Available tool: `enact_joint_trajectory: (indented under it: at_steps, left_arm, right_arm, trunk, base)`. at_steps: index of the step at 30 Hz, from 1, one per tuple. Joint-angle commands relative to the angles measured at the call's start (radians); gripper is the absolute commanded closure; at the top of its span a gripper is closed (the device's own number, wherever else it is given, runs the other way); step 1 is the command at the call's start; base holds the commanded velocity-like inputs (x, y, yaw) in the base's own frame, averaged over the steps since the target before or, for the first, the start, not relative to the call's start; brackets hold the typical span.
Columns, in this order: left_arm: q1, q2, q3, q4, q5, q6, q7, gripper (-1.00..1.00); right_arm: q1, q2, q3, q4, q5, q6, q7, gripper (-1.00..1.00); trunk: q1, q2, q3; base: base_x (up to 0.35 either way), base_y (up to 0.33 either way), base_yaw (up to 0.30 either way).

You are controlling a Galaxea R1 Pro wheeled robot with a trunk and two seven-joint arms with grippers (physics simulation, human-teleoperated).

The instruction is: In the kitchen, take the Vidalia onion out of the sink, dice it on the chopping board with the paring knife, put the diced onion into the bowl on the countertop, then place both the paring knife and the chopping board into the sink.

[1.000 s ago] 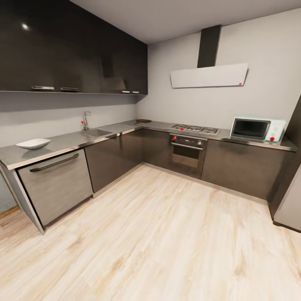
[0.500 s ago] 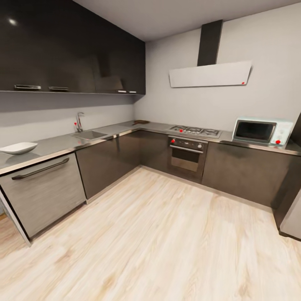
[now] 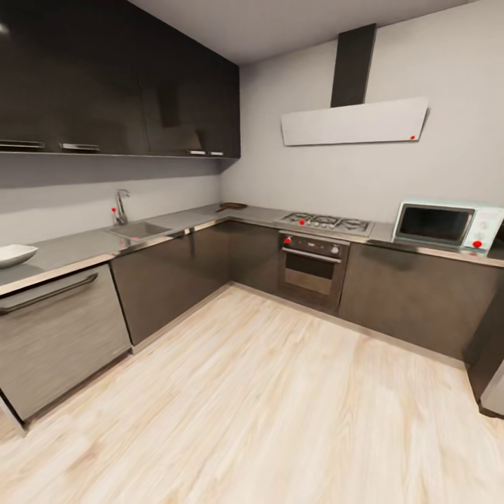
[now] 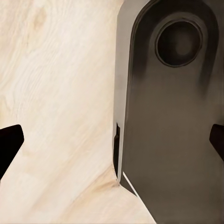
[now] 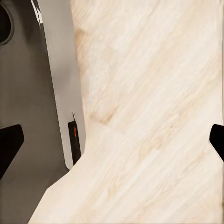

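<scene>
- Sink point(image 3: 137, 229): in the countertop point(image 3: 70, 246) along the left wall, well apart from the robot; onion not discernible.
- Bowl point(image 3: 12, 255): empty-looking, on countertop.
- Chopping board point(image 3: 232, 206): far corner.
- Left gripper point(image 4: 112, 140), right gripper point(image 5: 112, 140): fingers apart, empty, above the floor point(image 3: 280, 406).
- Progress: nothing begun.

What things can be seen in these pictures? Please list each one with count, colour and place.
bowl: one, white, countertop far left
countertop: one, dark grey, L-shaped along both walls
sink: one, steel, set in the countertop
tap: one, chrome with red knob, behind the sink
chopping board: one, dark brown, corner of the countertop
hob: one, dark, above the oven
oven: one, dark
microwave: one, pale, countertop right
extractor hood: one, white
upper cabinets: black, left wall
floor: light wood
left gripper: jaws open, over floor
right gripper: jaws open, over floor
</scene>
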Motion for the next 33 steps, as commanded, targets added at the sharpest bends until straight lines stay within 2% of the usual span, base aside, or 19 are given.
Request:
enact_joint_trajectory:
  at_steps: [1, 12, 22, 33]
  left_arm:
    - [0.0, 0.0, 0.002, -0.001, 0.001, 0.001, -0.001, -1.0]
    - [0.0, 0.0, 0.001, -0.001, 0.001, 0.002, -0.001, -1.0]
    - [0.0, 0.0, 0.001, -0.001, 0.001, 0.003, -0.001, -1.0]
    - [0.0, 0.0, 0.001, -0.001, 0.0, 0.002, -0.001, -1.0]
  right_arm:
    - [-0.001, 0.0, -0.003, 0.002, 0.0, -0.004, 0.004, -1.0]
    - [-0.001, 0.0, -0.003, 0.002, 0.0, -0.004, 0.004, -1.0]
    - [-0.001, 0.007, -0.003, 0.002, 0.0, -0.004, 0.004, -1.0]
    - [-0.001, 0.007, -0.003, 0.002, 0.0, -0.004, 0.004, -1.0]
  trunk:
    - [0.001, 0.0, -0.001]
    - [0.001, 0.0, -0.001]
    - [0.001, 0.0, -0.001]
    - [0.001, 0.0, -0.001]
  base:
    - [0.336, -0.086, 0.0]
    - [0.341, -0.02, 0.006]
    - [0.343, 0.0, 0.196]
    - [0.343, 0.0, 0.014]
